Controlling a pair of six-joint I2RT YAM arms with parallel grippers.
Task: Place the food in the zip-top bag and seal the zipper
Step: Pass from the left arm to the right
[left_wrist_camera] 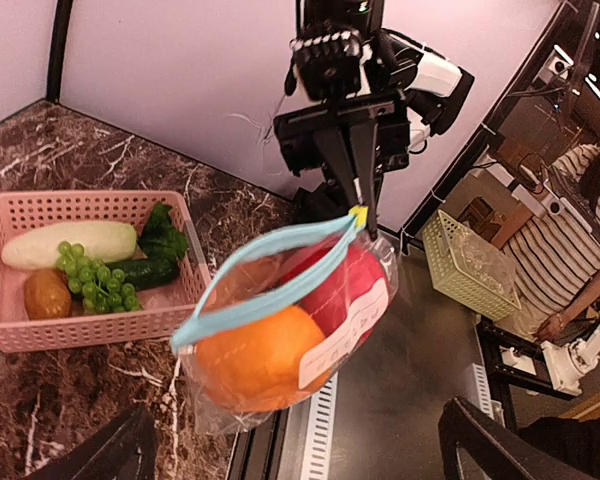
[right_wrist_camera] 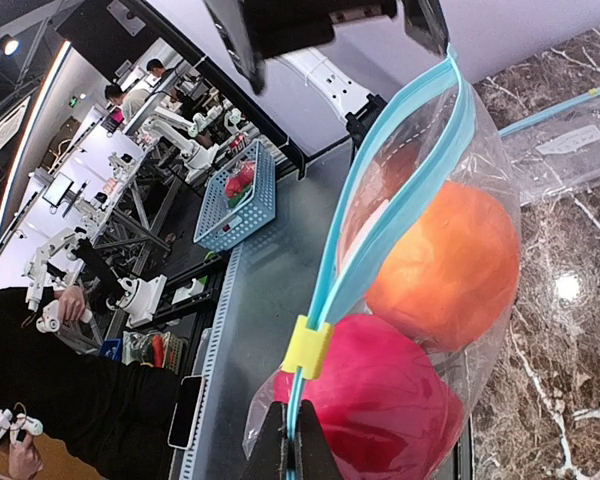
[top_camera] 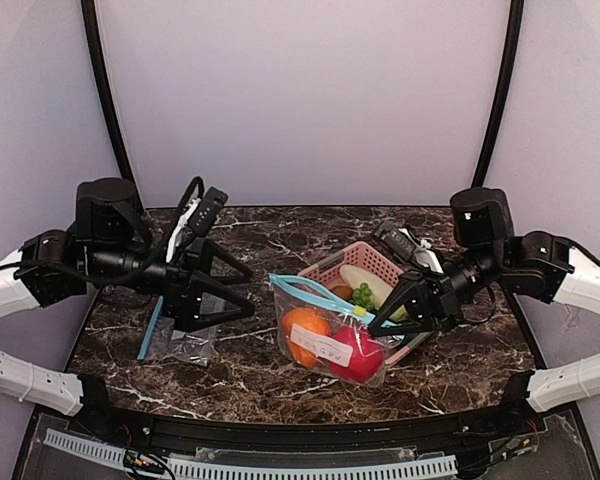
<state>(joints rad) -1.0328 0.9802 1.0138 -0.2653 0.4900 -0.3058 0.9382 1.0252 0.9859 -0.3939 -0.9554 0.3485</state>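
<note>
The zip-top bag (top_camera: 330, 350) hangs tilted over the table's middle, with an orange fruit (top_camera: 303, 333) and a red fruit (top_camera: 361, 357) inside. My right gripper (top_camera: 373, 328) is shut on the end of the light blue zipper (right_wrist_camera: 395, 215), just below the yellow slider (right_wrist_camera: 308, 347). Above the slider the zipper's two strips spread apart. My left gripper (top_camera: 252, 291) stands open to the left of the bag, apart from it, nothing between its fingers (left_wrist_camera: 505, 440). A green grape bunch (left_wrist_camera: 95, 280) lies in the pink basket (left_wrist_camera: 90, 325).
The pink basket (top_camera: 332, 264) sits behind the bag and also holds a pale long vegetable (left_wrist_camera: 70, 243), a dark cucumber and a brown piece. A second clear bag (top_camera: 177, 342) lies flat under the left arm. The table's front edge runs just below the hanging bag.
</note>
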